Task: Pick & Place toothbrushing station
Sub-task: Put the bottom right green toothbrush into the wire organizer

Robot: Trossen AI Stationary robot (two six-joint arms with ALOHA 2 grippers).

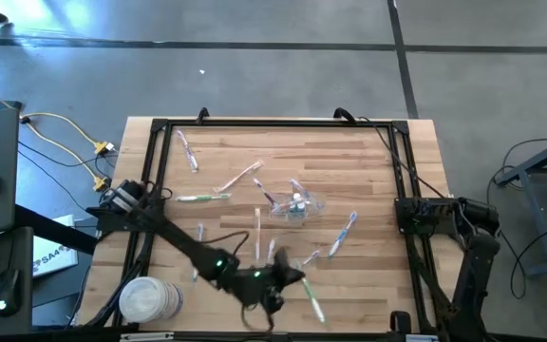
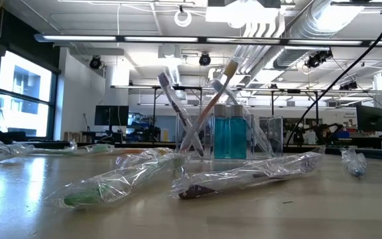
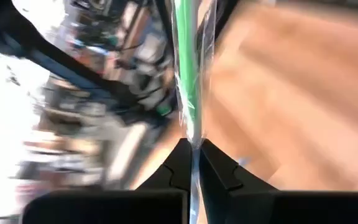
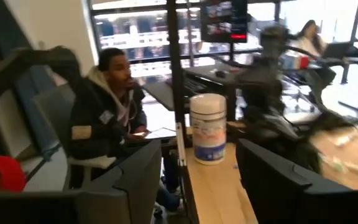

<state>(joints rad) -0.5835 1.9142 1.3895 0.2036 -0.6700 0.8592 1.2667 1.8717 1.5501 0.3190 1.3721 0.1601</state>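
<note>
My left gripper (image 1: 291, 281) is near the table's near edge and is shut on a green toothbrush in a clear wrapper (image 3: 187, 74), which also shows in the high view (image 1: 312, 302). The transparent container (image 1: 298, 207) stands mid-table with toothbrushes upright in it (image 2: 197, 113). Several wrapped toothbrushes lie flat on the table around it, such as one to its right (image 1: 342, 234) and one to its left (image 1: 202, 198); two lie close in the low view (image 2: 111, 184) (image 2: 251, 174). My right gripper (image 4: 197, 186) is open and empty at the table's right edge. My left gripper pinches the clear wrapper's end (image 3: 193, 142) between its two fingertips (image 3: 178, 158). The green toothbrush runs off at a steep angle to the fingers. Whether its far end rests on the table, I cannot tell.
A white wipe canister (image 1: 150, 299) stands at the near left corner; it also shows in the right wrist view (image 4: 208, 127). A black frame (image 1: 254, 123) runs around the table. A person (image 4: 104, 118) sits beyond the table's left side.
</note>
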